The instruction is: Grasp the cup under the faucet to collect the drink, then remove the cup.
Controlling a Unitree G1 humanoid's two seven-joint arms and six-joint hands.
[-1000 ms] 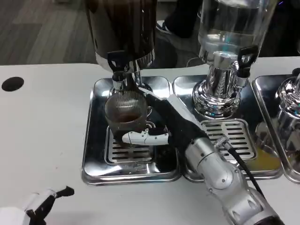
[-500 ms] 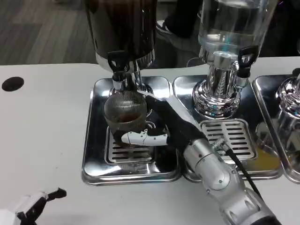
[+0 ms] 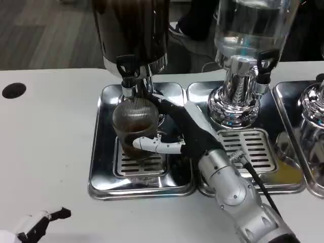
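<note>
A ribbed clear cup (image 3: 134, 124) with a little dark drink in it stands under the black-handled faucet (image 3: 127, 76) of the dark dispenser (image 3: 132, 31), on the left steel drip tray (image 3: 104, 152). My right hand (image 3: 174, 134) wraps around the cup from the right, one white finger across its front, others behind it. My left hand (image 3: 38, 224) is at the bottom left corner, low over the table, holding nothing, fingers partly apart.
A clear water dispenser (image 3: 248, 30) with a chrome base stands on a second drip tray (image 3: 255, 147) to the right. A third chrome dispenser (image 3: 314, 109) is at the right edge. A black hole (image 3: 13, 90) marks the table's left.
My right hand has shifted slightly, its front finger rising along the cup's front. The left hand has stayed at the bottom left corner.
</note>
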